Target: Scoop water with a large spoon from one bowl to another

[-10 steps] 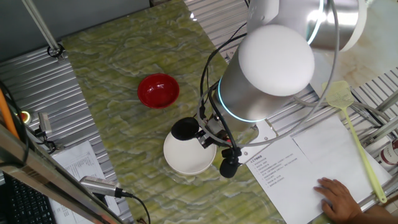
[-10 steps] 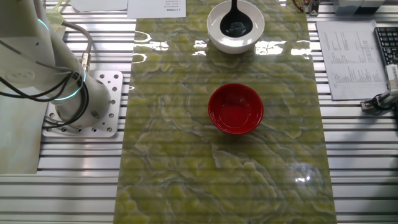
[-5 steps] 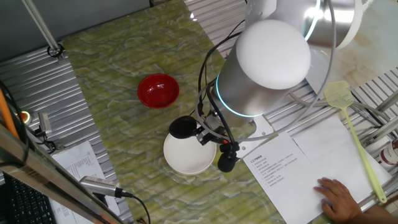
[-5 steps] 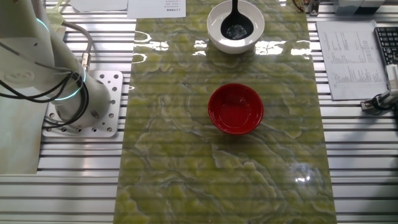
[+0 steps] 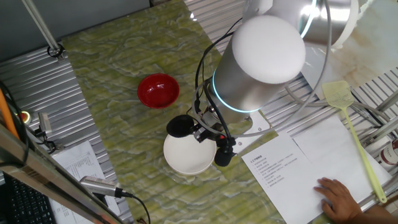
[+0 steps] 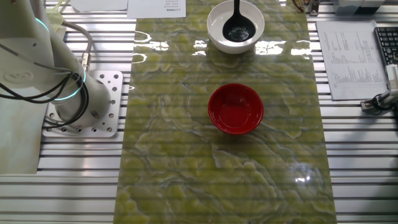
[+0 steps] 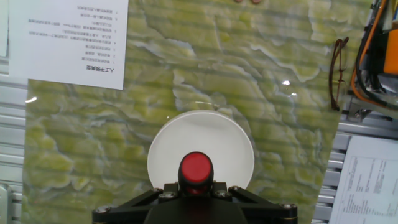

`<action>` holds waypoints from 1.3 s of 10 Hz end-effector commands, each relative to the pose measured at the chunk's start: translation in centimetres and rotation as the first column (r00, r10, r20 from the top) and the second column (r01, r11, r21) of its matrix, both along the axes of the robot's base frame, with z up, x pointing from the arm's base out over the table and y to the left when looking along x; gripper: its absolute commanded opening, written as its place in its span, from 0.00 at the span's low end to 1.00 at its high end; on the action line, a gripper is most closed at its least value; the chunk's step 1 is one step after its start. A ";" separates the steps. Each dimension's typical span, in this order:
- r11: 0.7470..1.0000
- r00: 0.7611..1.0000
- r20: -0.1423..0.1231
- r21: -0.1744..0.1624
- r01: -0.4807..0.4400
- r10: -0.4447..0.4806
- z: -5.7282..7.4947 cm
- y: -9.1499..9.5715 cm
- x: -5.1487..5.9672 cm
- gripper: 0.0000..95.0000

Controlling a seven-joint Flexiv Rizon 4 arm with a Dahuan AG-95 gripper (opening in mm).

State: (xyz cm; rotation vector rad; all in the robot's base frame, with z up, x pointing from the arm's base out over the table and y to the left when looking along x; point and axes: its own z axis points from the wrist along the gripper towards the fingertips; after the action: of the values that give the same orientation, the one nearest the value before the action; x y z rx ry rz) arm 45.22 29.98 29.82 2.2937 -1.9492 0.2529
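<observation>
The large spoon's black cup hangs over the white bowl at the bowl's far-left rim. In the other fixed view the cup shows inside the white bowl, with the handle rising out of the top of the frame. My gripper is shut on the handle, and the red handle tip shows between the jaws, above the white bowl. The red bowl stands apart on the green mat, nearer the middle. Whether the cup touches water is not visible.
The arm's big body covers the table's right middle. A printed sheet, a person's hand and a yellow-green fly swatter lie to the right. The arm's base stands right of the mat. Papers and cables lie at the edges.
The arm has shifted slightly left, carrying the spoon's cup a little toward the white bowl's far-left rim. Both bowls stay put.
</observation>
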 end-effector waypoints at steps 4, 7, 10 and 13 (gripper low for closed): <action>1.000 1.000 0.001 -0.013 -0.001 0.001 0.0 -0.4 0.0 0.00; 1.000 1.000 0.003 -0.008 0.011 -0.011 -0.1 -0.7 0.0 0.00; 1.000 1.000 -0.011 -0.020 0.023 -0.023 -0.1 -0.7 0.0 0.00; 0.999 1.000 -0.019 -0.032 0.025 -0.025 -0.1 -0.7 0.0 0.00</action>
State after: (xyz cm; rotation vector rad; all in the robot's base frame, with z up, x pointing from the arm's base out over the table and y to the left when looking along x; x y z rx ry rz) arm 45.41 29.52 29.79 2.2371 -1.9476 0.2545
